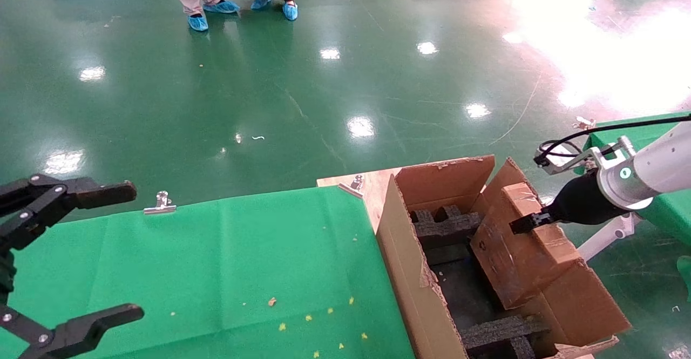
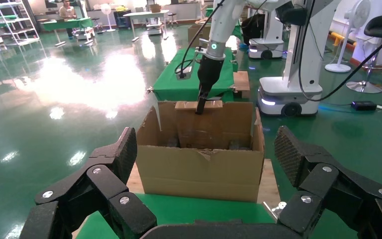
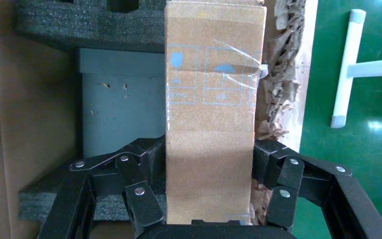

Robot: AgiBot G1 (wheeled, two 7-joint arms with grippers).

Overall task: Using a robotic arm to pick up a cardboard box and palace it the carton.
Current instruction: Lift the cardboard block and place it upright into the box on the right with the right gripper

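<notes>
green-clothed table (image 1: 216, 251), crumbs (image 1: 307, 318), carton (image 1: 410, 278)

We see a scuffed matt cardboard box (image 1: 518, 251), ragged corrugated carton (image 1: 410, 272), rough black foam (image 1: 448, 227), glossy floor (image 1: 324, 89), cloth-covered surface (image 1: 216, 262).

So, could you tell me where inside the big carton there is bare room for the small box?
The dark floor strip lies bare between the black foam blocks, near the held small brown cardboard box. The large corrugated carton's ends are crowded.

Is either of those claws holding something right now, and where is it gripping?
The right end effector clamps the cardboard box by its two long sides, inside the carton. The left end effector holds nothing.
</notes>
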